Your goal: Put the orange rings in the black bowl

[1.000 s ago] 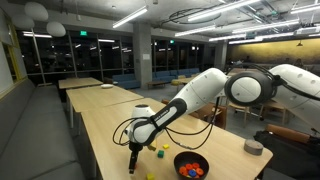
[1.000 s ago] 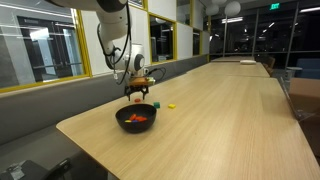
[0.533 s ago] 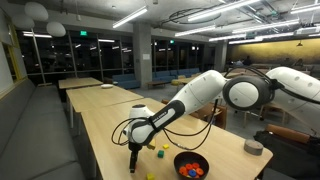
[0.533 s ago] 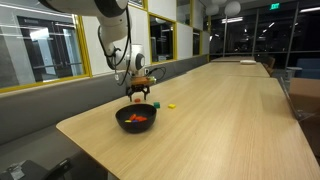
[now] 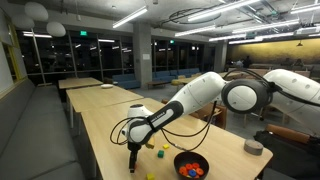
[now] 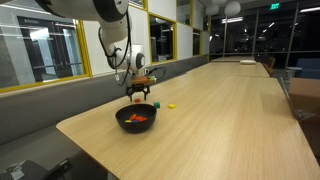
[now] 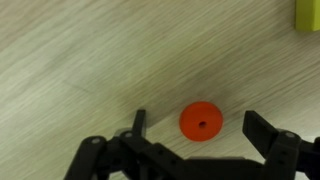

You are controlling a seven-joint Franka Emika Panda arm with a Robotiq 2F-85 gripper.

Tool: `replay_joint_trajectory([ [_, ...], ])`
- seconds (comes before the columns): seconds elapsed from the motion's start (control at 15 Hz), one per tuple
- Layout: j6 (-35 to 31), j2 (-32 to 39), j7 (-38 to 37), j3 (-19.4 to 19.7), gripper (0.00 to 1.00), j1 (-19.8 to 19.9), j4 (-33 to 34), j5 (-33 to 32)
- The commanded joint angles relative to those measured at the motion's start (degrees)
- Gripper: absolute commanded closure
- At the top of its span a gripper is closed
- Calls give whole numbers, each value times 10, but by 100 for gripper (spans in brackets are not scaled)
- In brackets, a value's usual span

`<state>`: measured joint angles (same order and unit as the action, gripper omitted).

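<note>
In the wrist view an orange ring (image 7: 202,122) lies flat on the wooden table between the spread fingers of my open gripper (image 7: 200,128), touching neither finger. In both exterior views the gripper (image 5: 133,165) (image 6: 139,96) points down just above the table, close beside the black bowl (image 5: 191,166) (image 6: 136,118). The bowl holds several orange-red pieces (image 5: 190,168) (image 6: 138,118).
Small yellow and yellow-green pieces lie near the bowl (image 5: 160,153) (image 6: 171,105), and one shows at the wrist view's top right corner (image 7: 308,14). A grey round container (image 5: 253,147) stands farther along the table. The table edge runs close to the bowl.
</note>
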<state>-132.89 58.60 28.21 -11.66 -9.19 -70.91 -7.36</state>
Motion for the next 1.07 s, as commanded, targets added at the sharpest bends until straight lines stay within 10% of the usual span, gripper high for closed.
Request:
replay_joint_trajectory([
  [0.0,18,20,6,5,26,-7,40,-9],
  [0.47,23,9,-2,13,80,-8,35,-13],
  [1.0,40,-80,-59,51,82,-8,-54,-28],
])
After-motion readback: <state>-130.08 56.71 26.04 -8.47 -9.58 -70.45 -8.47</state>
